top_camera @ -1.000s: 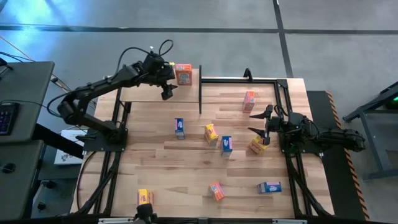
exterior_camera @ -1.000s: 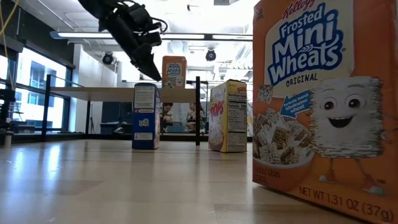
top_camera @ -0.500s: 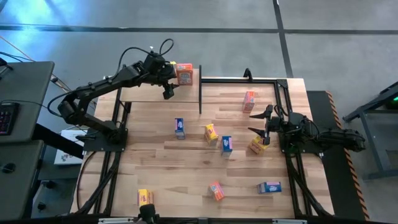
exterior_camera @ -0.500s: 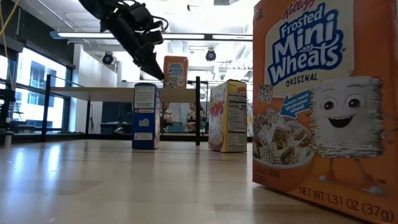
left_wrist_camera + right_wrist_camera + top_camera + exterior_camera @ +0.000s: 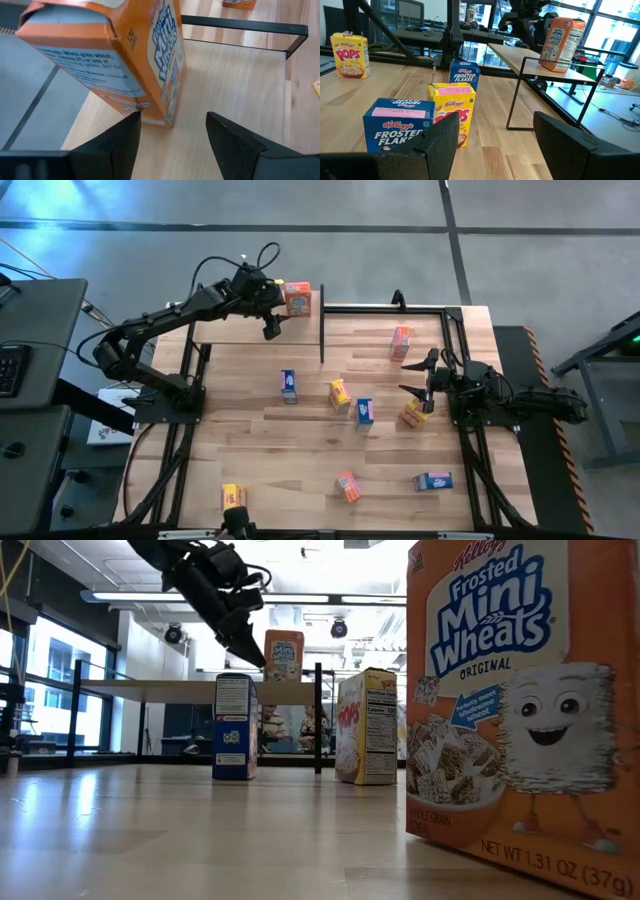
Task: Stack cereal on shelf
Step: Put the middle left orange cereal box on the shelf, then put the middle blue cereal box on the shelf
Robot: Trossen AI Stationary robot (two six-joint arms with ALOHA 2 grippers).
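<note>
On the shelf (image 5: 250, 330), at its far right corner, one orange cereal box (image 5: 295, 298) stands upright; the left tool (image 5: 271, 323) hangs just beside it, fingers apart and holding nothing. Left wrist view alone shows the contact: the orange carton (image 5: 125, 60) sits ahead of the two dark fingers (image 5: 107, 150), the left one's tip against it, its top flap creased, printed cardboard glossy against pale plank. High view alone gives the spread on the bench (image 5: 300, 460): a blue box (image 5: 288, 385), a yellow box (image 5: 339, 393), a second blue box (image 5: 364, 411), an orange box near the far right (image 5: 400, 342), a yellow box at the right tool (image 5: 414, 413), an orange one (image 5: 348, 486), a blue one lying flat (image 5: 433, 480), and a yellow one at the near edge (image 5: 232, 497). The right tool (image 5: 418, 375) waits at the right side, fingers apart, empty. Low view shows thin black posts under the shelf and an orange box close to the lens (image 5: 520, 700).
</note>
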